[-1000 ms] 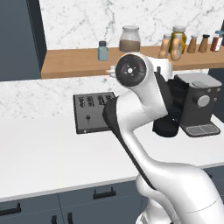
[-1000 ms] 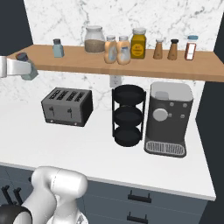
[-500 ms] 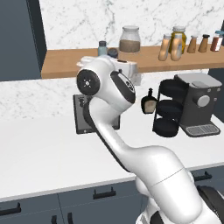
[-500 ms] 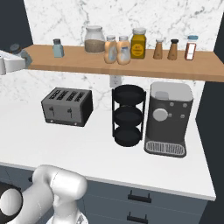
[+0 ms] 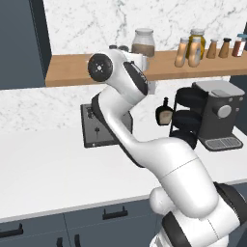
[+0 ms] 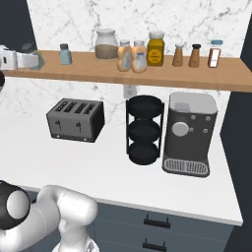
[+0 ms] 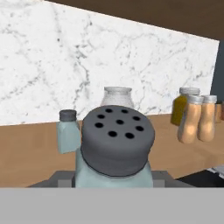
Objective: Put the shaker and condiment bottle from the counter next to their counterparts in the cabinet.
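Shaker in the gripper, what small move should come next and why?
Probably ease the held shaker forward over the shelf board and set it beside the matching shaker. It seems gripped, near shelf height, with its twin just ahead.

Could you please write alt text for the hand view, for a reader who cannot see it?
A pale blue-grey shaker with a dark perforated cap fills the foreground, close to the camera. Behind it, on the light-brown wooden shelf, stand an identical small shaker, a glass jar and two amber-orange pale-capped bottles before a white marble wall.
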Available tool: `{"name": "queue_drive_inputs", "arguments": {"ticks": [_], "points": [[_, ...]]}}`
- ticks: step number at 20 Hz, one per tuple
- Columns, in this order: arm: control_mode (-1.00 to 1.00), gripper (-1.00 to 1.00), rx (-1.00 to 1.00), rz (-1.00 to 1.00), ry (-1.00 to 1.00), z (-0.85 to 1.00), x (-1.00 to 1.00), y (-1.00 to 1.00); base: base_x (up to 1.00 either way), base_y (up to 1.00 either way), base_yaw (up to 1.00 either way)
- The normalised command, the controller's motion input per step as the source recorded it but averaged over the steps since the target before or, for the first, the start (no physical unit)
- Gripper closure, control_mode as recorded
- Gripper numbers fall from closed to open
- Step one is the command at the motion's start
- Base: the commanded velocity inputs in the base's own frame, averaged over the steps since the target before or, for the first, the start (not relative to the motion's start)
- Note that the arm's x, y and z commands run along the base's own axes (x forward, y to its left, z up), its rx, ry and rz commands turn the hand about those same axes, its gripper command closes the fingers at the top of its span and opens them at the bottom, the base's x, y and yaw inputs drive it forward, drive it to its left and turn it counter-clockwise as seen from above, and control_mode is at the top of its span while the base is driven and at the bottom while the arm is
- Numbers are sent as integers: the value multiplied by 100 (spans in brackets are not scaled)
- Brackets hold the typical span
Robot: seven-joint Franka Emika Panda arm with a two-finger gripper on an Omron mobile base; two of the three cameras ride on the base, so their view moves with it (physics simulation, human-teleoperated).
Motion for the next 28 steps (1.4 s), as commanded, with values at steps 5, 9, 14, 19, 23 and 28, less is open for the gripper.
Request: {"name": "queue_drive_inputs", "arguments": {"ticks": [5, 9, 14, 19, 23, 28], "points": [[-100, 100, -3, 0, 12, 21, 15, 4, 0, 0, 0], [-100, 100, 4, 0, -7, -25, 0, -2, 0, 0, 0], [-100, 100, 16, -2, -14, -37, 16, -1, 0, 0, 0], [-100, 100, 9, -2, -3, -2, 17, 0, 0, 0, 0], [-100, 100, 0, 0, 7, -1, 11, 0, 0, 0, 0], [-100, 100, 0, 0, 17, -2, 18, 0, 0, 0, 0]]}}
